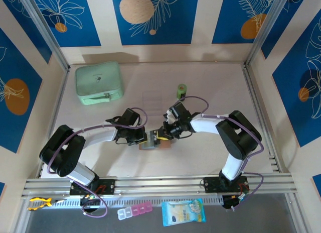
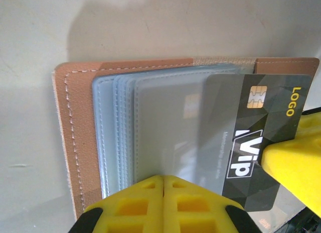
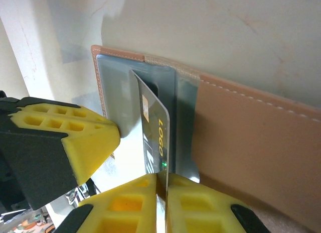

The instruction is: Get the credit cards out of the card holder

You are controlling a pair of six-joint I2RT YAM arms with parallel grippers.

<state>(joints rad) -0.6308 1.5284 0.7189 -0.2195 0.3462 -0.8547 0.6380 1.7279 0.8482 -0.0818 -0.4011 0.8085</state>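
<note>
Card holder (image 2: 80, 142) is lying open and flat on the pale table (image 2: 150, 27). It is tan-brown with white stitching and is holding a stack of grey see-through pockets (image 2: 165, 122). One dark credit card (image 2: 261, 127), with a gold chip and the words VIP and LOGO, is sticking partway out of a pocket. Your right gripper (image 3: 161, 190) is closing on that card's edge with its yellow fingers. Your left gripper (image 2: 163, 190) is sitting closed at the edge of the pockets, just beside the card, with its fingers pinching the pockets' edge.
</note>
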